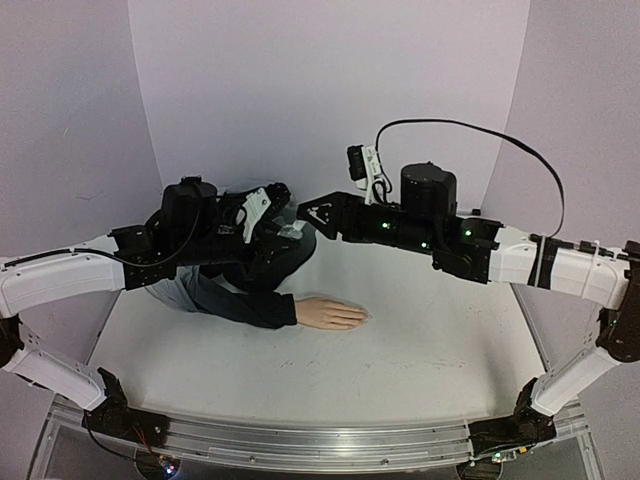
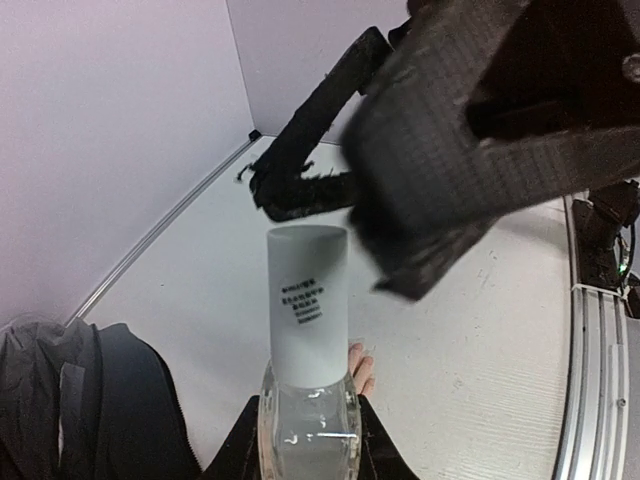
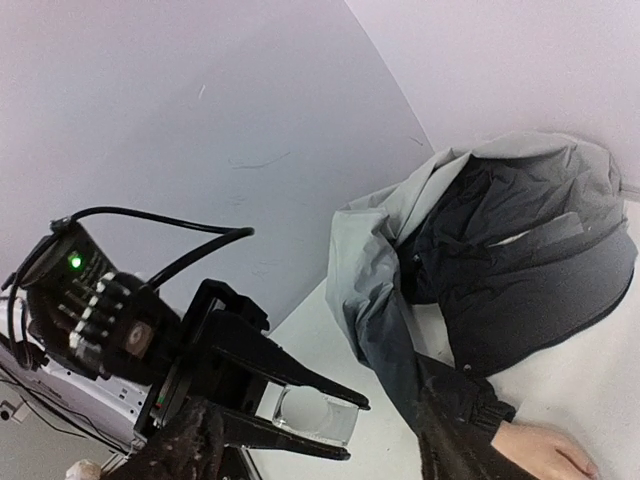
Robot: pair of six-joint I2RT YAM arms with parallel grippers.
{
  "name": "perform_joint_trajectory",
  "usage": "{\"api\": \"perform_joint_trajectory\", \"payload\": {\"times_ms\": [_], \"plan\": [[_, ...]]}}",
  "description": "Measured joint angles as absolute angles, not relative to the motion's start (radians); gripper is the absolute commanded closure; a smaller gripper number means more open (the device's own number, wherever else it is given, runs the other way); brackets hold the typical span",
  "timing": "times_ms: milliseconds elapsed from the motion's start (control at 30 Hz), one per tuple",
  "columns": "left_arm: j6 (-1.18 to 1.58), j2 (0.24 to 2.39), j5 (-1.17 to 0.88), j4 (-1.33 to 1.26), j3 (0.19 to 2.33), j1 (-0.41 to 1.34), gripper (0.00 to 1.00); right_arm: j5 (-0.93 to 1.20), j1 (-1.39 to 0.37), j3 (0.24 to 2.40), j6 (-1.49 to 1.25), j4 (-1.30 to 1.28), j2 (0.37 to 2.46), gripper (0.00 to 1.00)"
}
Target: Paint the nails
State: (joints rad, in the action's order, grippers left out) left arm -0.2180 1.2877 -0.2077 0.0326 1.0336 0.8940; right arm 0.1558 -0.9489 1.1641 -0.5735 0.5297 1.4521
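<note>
The pale mannequin hand (image 1: 330, 314) lies flat on the white table, its dark navy-and-grey sleeve (image 1: 240, 295) running back left. Its nails are too small to make out; the fingertips (image 2: 363, 372) peek out behind the bottle. My left gripper (image 1: 283, 228) is shut on the clear base of a small bottle (image 2: 308, 420) with a tall frosted white cap (image 2: 307, 300), held up above the sleeve. My right gripper (image 1: 310, 214) is open, its fingers (image 2: 300, 190) just off the end of the cap, not touching it. In the right wrist view the bottle (image 3: 315, 415) sits between the left gripper's fingers.
The jacket (image 3: 520, 270) is bunched in a heap at the back left of the table. Lilac walls (image 1: 330, 90) close in the back and both sides. A metal rail (image 1: 300, 440) runs along the near edge.
</note>
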Motion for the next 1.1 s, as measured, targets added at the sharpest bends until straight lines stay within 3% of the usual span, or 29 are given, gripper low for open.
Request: {"api": "perform_joint_trajectory", "payload": {"times_ms": [100,233,333,600,733,900,933,967,1033,1100], "plan": [[-0.232,1.288,-0.17,0.033,1.033,0.897,1.0,0.154,-0.95,1.225,-0.612,0.518,1.528,0.59],[-0.239,1.288,-0.141,0.036,1.032,0.901,1.0,0.159,-0.955,1.285,-0.636,0.51,1.608,0.87],[-0.24,1.287,-0.124,0.046,1.023,0.901,1.0,0.156,-0.962,1.297,-0.653,0.514,1.624,1.0],[-0.233,1.282,-0.217,0.055,1.018,0.892,1.0,0.252,-0.957,1.24,-0.546,0.581,1.605,1.0],[-0.218,1.266,-0.605,0.102,1.009,0.879,1.0,0.608,-0.934,1.104,-0.36,0.683,1.518,1.0],[-0.171,1.291,-1.01,0.098,1.033,0.876,1.0,0.856,-0.962,1.102,-0.283,0.712,1.488,1.0],[-0.171,1.294,-1.042,0.096,1.033,0.876,1.0,0.865,-0.967,1.101,-0.279,0.715,1.486,0.98],[-0.171,1.295,-1.065,0.096,1.033,0.876,1.0,0.868,-0.973,1.101,-0.273,0.718,1.485,0.88],[-0.172,1.295,-1.063,0.092,1.033,0.876,1.0,0.849,-0.977,1.097,-0.269,0.72,1.477,0.53],[-0.181,1.29,-1.015,0.077,1.033,0.878,1.0,0.774,-0.978,1.07,-0.274,0.716,1.448,0.29]]}}
